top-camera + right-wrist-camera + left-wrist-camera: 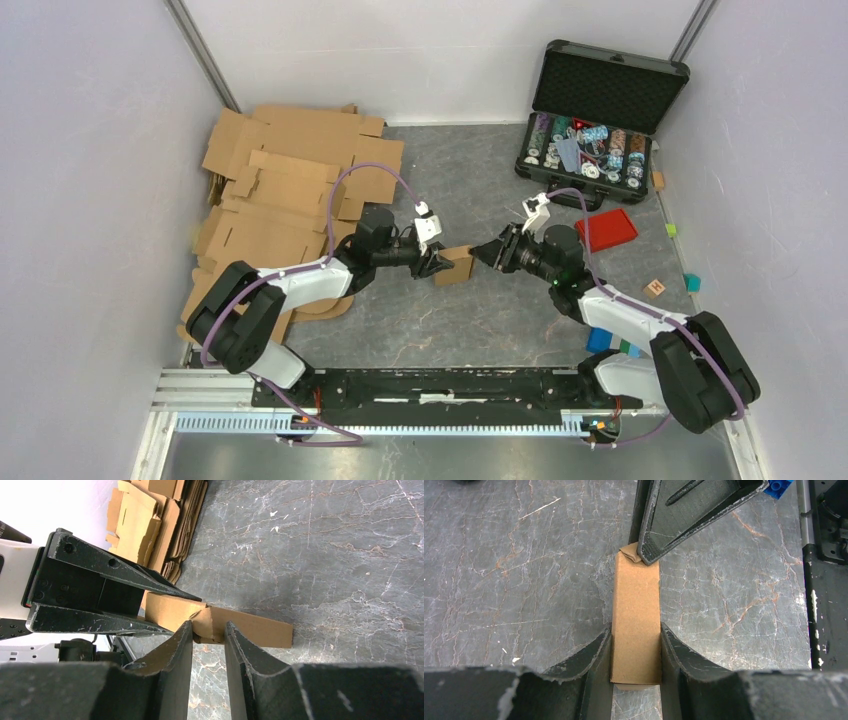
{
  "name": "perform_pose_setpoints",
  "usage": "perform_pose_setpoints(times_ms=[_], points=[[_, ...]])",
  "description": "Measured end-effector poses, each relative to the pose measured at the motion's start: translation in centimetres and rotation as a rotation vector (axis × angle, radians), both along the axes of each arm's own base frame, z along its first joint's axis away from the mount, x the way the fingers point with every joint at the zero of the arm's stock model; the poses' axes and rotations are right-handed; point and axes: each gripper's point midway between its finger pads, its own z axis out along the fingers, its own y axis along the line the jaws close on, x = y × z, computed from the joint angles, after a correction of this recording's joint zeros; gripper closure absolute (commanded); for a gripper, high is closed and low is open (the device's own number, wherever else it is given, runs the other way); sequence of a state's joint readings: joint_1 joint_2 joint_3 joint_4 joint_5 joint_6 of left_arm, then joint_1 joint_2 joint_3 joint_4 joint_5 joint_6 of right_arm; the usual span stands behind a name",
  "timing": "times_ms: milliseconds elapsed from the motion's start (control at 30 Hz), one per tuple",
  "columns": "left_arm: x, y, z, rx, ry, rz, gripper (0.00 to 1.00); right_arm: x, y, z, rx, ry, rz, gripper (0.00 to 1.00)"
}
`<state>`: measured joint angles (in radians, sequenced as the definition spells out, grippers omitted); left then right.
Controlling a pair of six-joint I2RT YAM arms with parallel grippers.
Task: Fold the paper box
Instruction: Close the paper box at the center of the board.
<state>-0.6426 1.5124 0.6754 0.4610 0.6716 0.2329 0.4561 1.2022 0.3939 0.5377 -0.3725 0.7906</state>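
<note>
Both pincers were at the paper box (457, 264), mid-table (470, 330), between my two arms. My left pincer (636, 630) was clamped on it, one finger flat against each long side, with the box sitting narrow between them and held up above the table. My right pincer (206, 627) was at the opposite end, fingers straddling a crumpled flap at the box's upper corner. Cardboard filled the gap there, but I couldn't tell if it was actually pinched or just bracketed. The stack of flat cardboard sheets (280, 190) sat well apart on my left. The open black case (600, 110) was far right, with the red lid (606, 230) just beyond my right wrist.
</note>
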Motion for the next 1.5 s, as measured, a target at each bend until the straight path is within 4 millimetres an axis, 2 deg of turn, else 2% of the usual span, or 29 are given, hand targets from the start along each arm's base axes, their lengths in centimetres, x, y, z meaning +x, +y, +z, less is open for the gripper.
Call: perform_pose_setpoints(times_ms=[333,633,800,967,1067,1133,1167,1300,1500], points=[[0.2,0.0,0.0,0.005,0.003,0.006,0.69,0.5,-0.6,0.1,0.018,0.006,0.027,0.67],[0.2,-0.1,-0.1,0.007,0.005,0.006,0.69,0.6,-0.7,0.2,0.027,0.004,0.044,0.73],[0.2,0.0,-0.1,0.008,0.005,0.006,0.69,0.9,-0.9,0.3,0.019,-0.008,0.039,0.68],[0.2,0.0,-0.1,0.009,0.008,0.006,0.69,1.1,-1.1,0.1,-0.017,-0.028,0.042,0.68],[0.2,0.0,-0.1,0.010,0.009,0.006,0.69,1.1,-1.2,-0.2,-0.032,-0.025,0.044,0.63],[0.2,0.0,-0.1,0.012,0.012,0.006,0.69,1.0,-1.3,-0.4,-0.036,-0.018,0.048,0.47],[0.2,0.0,-0.2,0.014,0.014,0.006,0.69,1.0,-1.3,-0.4,-0.036,-0.016,0.048,0.43],[0.2,0.0,-0.2,0.016,0.018,0.006,0.69,1.1,-1.6,-0.5,-0.047,-0.020,0.040,0.39],[0.2,-0.1,-0.2,0.017,0.018,0.006,0.69,1.3,-1.1,1.0,-0.026,-0.049,0.054,0.38]])
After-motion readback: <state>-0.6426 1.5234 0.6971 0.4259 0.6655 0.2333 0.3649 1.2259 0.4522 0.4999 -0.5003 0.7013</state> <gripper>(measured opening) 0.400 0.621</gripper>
